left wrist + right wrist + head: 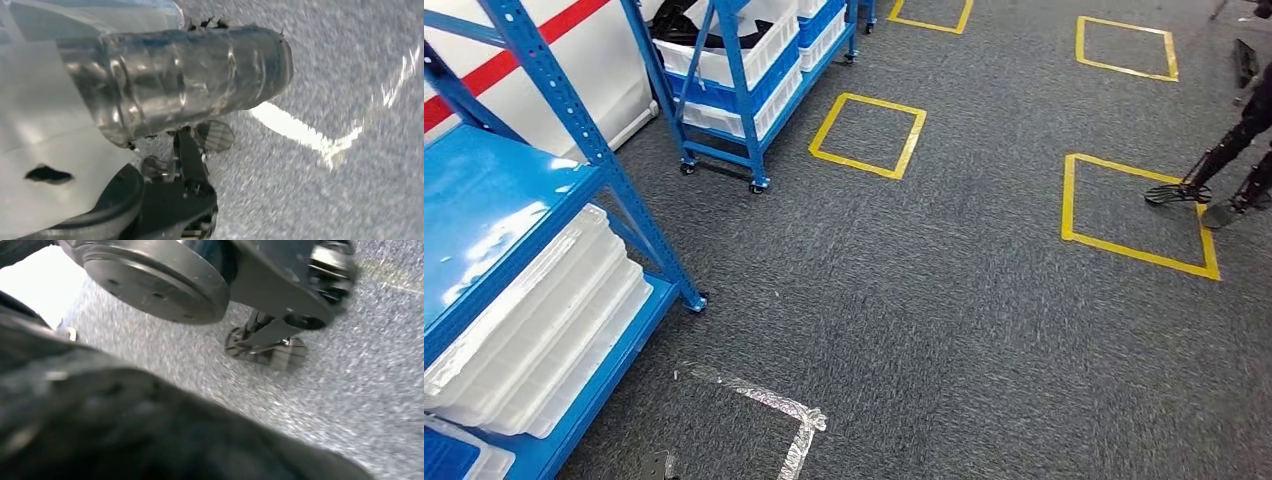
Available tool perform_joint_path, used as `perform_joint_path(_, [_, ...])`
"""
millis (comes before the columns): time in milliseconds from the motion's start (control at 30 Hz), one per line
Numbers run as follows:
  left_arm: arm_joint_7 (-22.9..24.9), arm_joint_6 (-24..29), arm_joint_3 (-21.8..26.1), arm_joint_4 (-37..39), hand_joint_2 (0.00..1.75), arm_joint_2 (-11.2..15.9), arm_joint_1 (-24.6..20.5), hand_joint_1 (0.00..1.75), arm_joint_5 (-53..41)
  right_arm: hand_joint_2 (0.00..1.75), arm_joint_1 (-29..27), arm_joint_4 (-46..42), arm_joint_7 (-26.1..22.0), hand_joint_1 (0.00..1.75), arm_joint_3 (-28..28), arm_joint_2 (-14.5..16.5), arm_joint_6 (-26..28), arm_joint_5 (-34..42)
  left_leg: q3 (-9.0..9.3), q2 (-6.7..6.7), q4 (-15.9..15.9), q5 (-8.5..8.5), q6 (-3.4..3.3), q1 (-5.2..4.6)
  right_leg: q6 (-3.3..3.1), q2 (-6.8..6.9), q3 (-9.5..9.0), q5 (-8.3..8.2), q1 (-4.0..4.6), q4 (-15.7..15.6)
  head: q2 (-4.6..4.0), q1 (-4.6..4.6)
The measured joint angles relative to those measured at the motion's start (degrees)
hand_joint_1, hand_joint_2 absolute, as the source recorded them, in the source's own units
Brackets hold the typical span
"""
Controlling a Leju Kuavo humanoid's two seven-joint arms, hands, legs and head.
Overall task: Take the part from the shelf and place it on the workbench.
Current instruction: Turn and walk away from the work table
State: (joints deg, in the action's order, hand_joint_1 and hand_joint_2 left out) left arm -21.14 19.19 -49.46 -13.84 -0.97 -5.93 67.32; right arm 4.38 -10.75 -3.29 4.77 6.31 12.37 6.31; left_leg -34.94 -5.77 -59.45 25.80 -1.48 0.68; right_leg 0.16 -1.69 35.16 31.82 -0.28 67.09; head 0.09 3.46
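While I look down through the head view, a blue shelf [484, 190] sits at the left edge of the frame, stacked white trays [544, 320] on its lower level. A second blue shelf [744, 70] with white bins [724, 50] stands at upper centre; dark shapes lie in the top bin, but I cannot tell whether they are the part. Yellow tape squares [869, 133] mark the grey carpet. My left hand [175, 85] shows as a blurred grey cover; I cannot tell its state. My right hand [125, 425] is a dark blur, likewise unreadable.
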Motion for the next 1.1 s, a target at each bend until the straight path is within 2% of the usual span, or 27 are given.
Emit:
perform_joint_path(67, [0.2,0.0,0.0,0.0,0.0,0.0,0.0,0.0,0.0,0.0,0.0,0.0,0.0,0.0,0.7,0.0,0.2,-0.3,-0.02,-1.55,0.0,-0.01,0.17,-0.07,-0.52,-2.3,-2.1,-3.25,0.32,-6.2,0.0,-0.01])
perform_joint_path(100, [0.3,0.1,0.0,0.0,0.0,0.0,0.0,0.0,0.0,0.0,0.1,0.0,0.0,0.0,1.0,0.0,0.3,-0.4,-0.1,-2.16,0.1,-0.08,0.35,-0.08,-0.61,-2.89,-2.5,-3.73,0.43,-7.5,0.0,0.01])
perform_joint_path(167, [0.4,0.2,0.0,0.0,0.0,0.0,0.2,0.0,0.0,0.0,0.2,0.0,0.0,0.0,1.9,0.0,0.5,-0.9,-0.28,-3.41,0.5,-0.38,0.95,-0.13,-0.87,-1.67,-2.86,-3.97,0.44,-8.1,0.0,0.03])
perform_joint_path(200, [0.4,0.3,0.0,0.0,0.0,0.0,0.3,0.0,0.0,0.0,0.3,0.0,0.0,0.0,2.2,0.0,0.5,-1.2,-0.44,-3.0,0.4,-0.25,1.18,-0.24,-1.12,-0.91,-3.2,-4.19,0.34,-8.5,0.0,0.09])
perform_joint_path(233, [0.4,0.4,0.0,0.0,0.0,0.0,0.4,0.0,0.0,0.0,0.3,0.0,0.0,0.0,2.5,0.1,0.6,-1.4,-0.88,-1.67,-0.5,0.42,1.39,-0.41,-1.42,-0.13,-3.53,-4.43,0.22,-9.0,0.0,0.21])
perform_joint_path(267, [0.4,0.4,0.0,0.0,0.0,0.1,0.4,0.0,0.0,0.0,0.3,0.0,0.0,0.0,2.8,0.1,0.6,-1.6,-1.82,0.27,-2.5,1.74,1.55,-0.58,-1.72,0.73,-3.79,-4.63,0.14,-9.4,0.0,0.37])
perform_joint_path(300, [0.4,0.5,0.0,0.0,0.0,0.1,0.3,0.0,0.0,0.0,0.2,0.0,0.0,0.0,3.0,0.1,0.6,-1.7,-3.16,2.53,-5.7,3.56,1.66,-0.63,-1.93,1.62,-3.95,-4.67,0.28,-9.5,0.0,0.48])
perform_joint_path(333, [0.4,0.5,0.0,0.0,0.0,0.1,0.3,0.0,0.0,0.0,0.1,0.0,0.0,0.0,3.3,0.1,0.7,-1.8,-4.87,4.06,-9.4,5.43,1.82,-0.62,-2.11,2.51,-3.96,-4.61,0.4,-9.5,0.0,0.59])
perform_joint_path(367, [0.4,0.5,0.0,0.0,0.0,0.0,0.2,0.0,0.0,0.0,0.0,0.0,0.0,0.0,3.5,0.0,0.7,-1.8,-6.39,4.81,-12.6,6.75,1.99,-0.55,-2.22,3.46,-3.96,-4.5,0.49,-9.5,0.0,0.61])
perform_joint_path(400, [0.4,0.5,0.0,0.0,0.0,0.0,0.2,0.0,0.0,0.0,0.0,0.0,0.0,0.0,3.8,0.0,0.7,-1.9,-7.19,5.2,-14.5,7.14,2.14,-0.5,-2.27,4.37,-3.97,-4.37,0.54,-9.4,0.0,0.6])
perform_joint_path(433, [0.4,0.5,0.0,0.0,0.0,0.0,0.2,0.0,0.0,0.0,0.0,0.0,0.0,0.0,3.9,0.0,0.7,-1.9,-6.92,5.45,-14.2,6.48,2.26,-0.46,-2.27,5.24,-3.98,-4.22,0.53,-9.2,0.0,0.62])
perform_joint_path(467, [0.3,0.5,0.0,0.0,0.0,0.0,0.2,0.0,0.0,0.0,0.0,0.0,0.0,0.0,4.2,0.0,0.6,-1.9,-5.49,5.8,-11.8,4.97,2.3,-0.45,-2.21,6.02,-4.03,-4.06,0.51,-9.1,0.0,0.62])
perform_joint_path(533, [0.2,0.6,0.0,0.0,0.0,0.1,0.2,0.0,0.0,0.0,0.0,0.0,0.0,0.0,4.7,0.0,0.6,-1.9,-0.97,7.9,-4.0,1.94,1.96,-0.64,-1.85,7.45,-4.21,-3.6,0.61,-8.7,0.0,0.62])
perform_joint_path(567, [0.1,0.6,0.0,0.0,0.0,0.1,0.2,0.0,0.0,0.0,0.1,0.0,0.0,0.0,4.9,0.0,0.6,-1.9,0.61,8.76,-1.2,1.12,1.59,-0.81,-1.61,8.05,-4.3,-3.39,0.69,-8.5,0.0,0.57])
perform_joint_path(600, [0.0,0.6,0.0,0.0,0.0,0.1,0.1,0.0,0.1,0.0,0.1,0.0,0.0,0.0,5.1,0.0,0.6,-1.9,1.42,9.29,0.4,0.87,1.19,-0.98,-1.34,8.6,-4.39,-3.23,0.77,-8.4,0.0,0.55])
perform_joint_path(667, [0.0,0.6,0.0,0.0,0.0,0.2,0.1,0.0,0.1,0.0,0.2,-0.1,0.0,0.0,5.4,0.0,0.6,-1.9,1.27,8.26,0.8,0.72,0.45,-1.12,-0.81,9.64,-4.69,-3.13,0.82,-8.5,0.0,0.49])
perform_joint_path(700, [0.0,0.6,0.0,0.0,0.0,0.2,0.2,0.0,0.1,0.0,0.3,-0.1,0.0,0.0,5.6,0.0,0.6,-1.9,1.37,7.61,1.1,0.54,0.14,-0.97,-0.44,9.33,-4.81,-2.94,0.72,-8.5,0.0,0.5])
perform_joint_path(767, [0.2,0.6,0.0,0.0,0.0,0.3,0.2,0.0,0.0,0.0,0.4,-0.1,0.0,0.0,6.0,0.0,0.6,-1.8,1.69,6.38,1.8,0.02,-0.52,-0.57,0.23,6.29,-4.01,-1.02,0.5,-6.2,0.0,0.32])
perform_joint_path(800, [0.3,0.6,0.0,0.0,0.0,0.3,0.2,0.0,0.0,0.0,0.3,-0.1,0.0,0.0,6.1,0.0,0.6,-1.8,1.75,5.79,1.9,-0.2,-0.76,-0.45,0.47,4.22,-2.76,0.69,0.28,-3.3,0.0,0.22])
perform_joint_path(833, [0.4,0.6,0.0,0.0,0.0,0.3,0.0,0.0,0.0,0.0,0.3,-0.1,0.0,0.0,6.2,0.0,0.6,-1.8,1.62,5.16,2.0,-0.33,-0.94,-0.43,0.58,2.82,-1.14,2.58,0.18,0.3,0.0,0.1])
perform_joint_path(867, [0.4,0.6,0.0,0.0,0.0,0.3,0.0,0.0,0.0,0.0,0.2,-0.1,0.0,0.0,6.3,0.0,0.6,-1.8,1.45,4.38,1.9,-0.4,-1.03,-0.43,0.67,2.22,0.58,4.05,0.07,3.9,0.0,0.04])
perform_joint_path(900, [0.4,0.6,-0.1,0.0,0.0,0.3,-0.1,0.0,-0.1,0.0,0.0,-0.1,0.0,0.0,6.4,0.0,0.6,-1.9,1.35,3.52,1.9,-0.47,-1.04,-0.43,0.76,2.01,1.74,4.62,-0.04,6.3,0.0,0.02])
perform_joint_path(933, [0.4,0.6,-0.1,0.0,0.0,0.3,0.0,0.0,-0.1,0.0,0.0,-0.1,0.0,0.0,6.5,0.0,0.6,-2.0,1.3,2.6,1.8,-0.53,-0.99,-0.41,0.81,1.91,2.01,4.06,-0.18,6.8,0.0,0.02])
perform_joint_path(967, [0.4,0.6,-0.1,0.0,0.0,0.3,0.0,0.0,-0.1,0.0,-0.1,-0.1,0.0,0.0,6.6,0.0,0.7,-2.2,1.27,1.63,1.7,-0.58,-0.91,-0.37,0.84,1.71,1.31,2.52,-0.35,5.1,0.0,0.02])
perform_joint_path(1000, [0.4,0.6,-0.1,0.0,0.0,0.3,0.0,0.0,-0.1,0.0,-0.1,-0.1,0.0,0.0,6.8,0.0,0.7,-2.4,1.24,0.72,1.6,-0.61,-0.75,-0.3,0.86,0.9,-0.35,0.3,-0.59,1.5,0.0,0.01])
perform_joint_path(1033, [0.4,0.6,-0.1,0.0,0.0,0.3,0.0,0.0,-0.2,0.0,-0.1,-0.1,0.0,0.0,7.0,0.0,0.7,-2.7,1.12,-0.08,1.4,-0.64,-0.52,-0.24,0.84,-0.63,-2.09,-1.38,-0.84,-2.3,0.0,0.01])
perform_joint_path(1100, [0.5,0.6,-0.2,0.0,0.0,0.4,-0.1,0.0,-0.3,0.0,-0.1,-0.1,0.2,0.0,7.4,0.0,0.8,-3.3,0.6,-1.53,1.1,-0.78,0.18,-0.19,0.74,-3.09,-4.14,-3.01,-1.02,-7.4,0.0,0.03])
